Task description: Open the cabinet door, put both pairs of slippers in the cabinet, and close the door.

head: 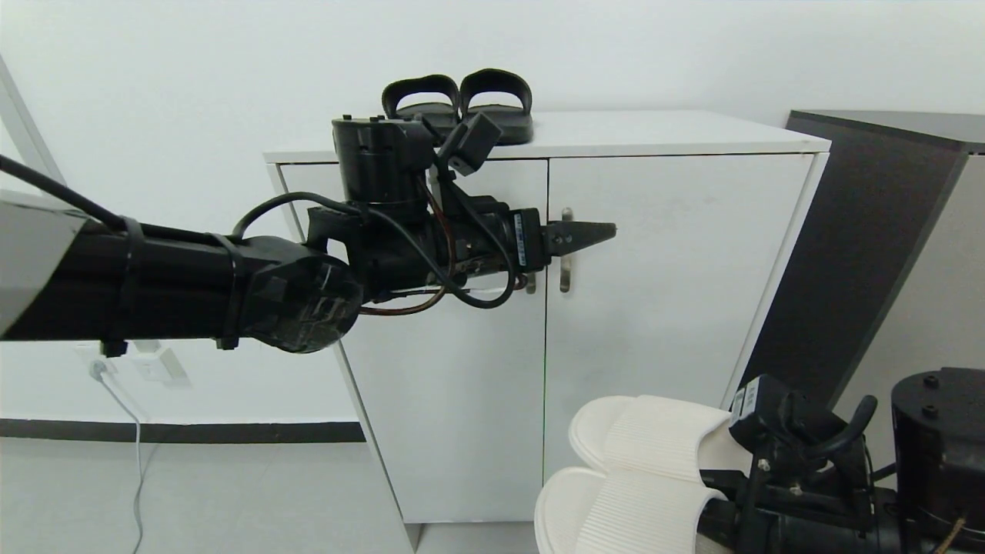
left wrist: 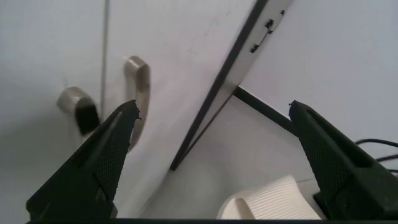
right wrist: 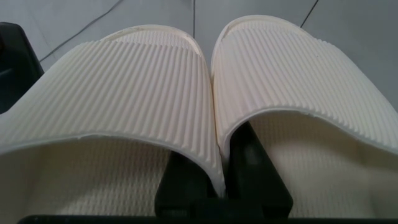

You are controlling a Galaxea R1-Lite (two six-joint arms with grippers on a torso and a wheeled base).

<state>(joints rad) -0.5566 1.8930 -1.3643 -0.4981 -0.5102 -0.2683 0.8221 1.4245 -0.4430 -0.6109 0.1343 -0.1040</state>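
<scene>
left pincer (left wrist: 212,107): textured black jaws wide, beside curved metal handle (left wrist: 140,81)
right pincer (right wrist: 222,180): clamps ribbed cream slippers (right wrist: 124,87)
cabinet (head: 677,254) top: black slides (head: 459,104)

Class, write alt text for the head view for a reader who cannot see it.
The left gripper is at a handle on the closed white cabinet. Black slippers sit on top; the right gripper holds white slippers low down.

The left arm (head: 192,288) was glossy black, wrapped in black and brown cables (head: 462,291); its claw (head: 602,230) had tapered, dimpled black fingers (left wrist: 106,155). The right arm (head: 939,462) had a black housing that carried small screws (head: 933,381).
</scene>
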